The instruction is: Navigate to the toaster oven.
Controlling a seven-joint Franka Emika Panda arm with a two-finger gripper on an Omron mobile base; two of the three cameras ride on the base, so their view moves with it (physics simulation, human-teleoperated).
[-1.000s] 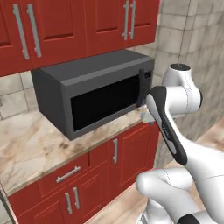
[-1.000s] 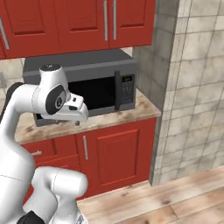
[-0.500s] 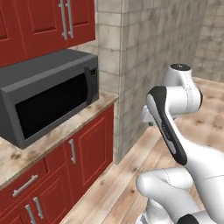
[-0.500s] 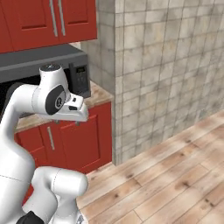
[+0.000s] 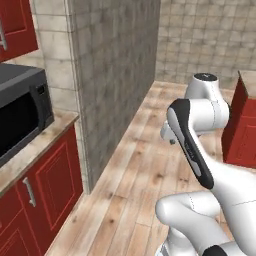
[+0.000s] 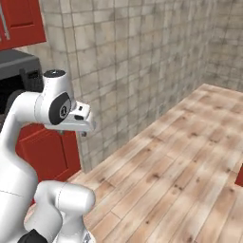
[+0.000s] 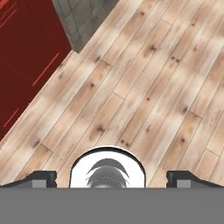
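While the toaster oven cannot be made out from any camera, the task is judged to be in its search-and-travel step, with the base facing a tiled wall corner [image 5: 112, 75] and open wooden floor [image 6: 180, 156]. The dark microwave [image 5: 20, 112] on the counter [image 5: 37, 150] at the left is not the target. The gripper [image 7: 111, 177] hangs over bare floor, its fingertips [image 7: 41, 177] set wide apart and holding nothing; the next move calls for driving on until a small silver-grey appliance comes into sight.
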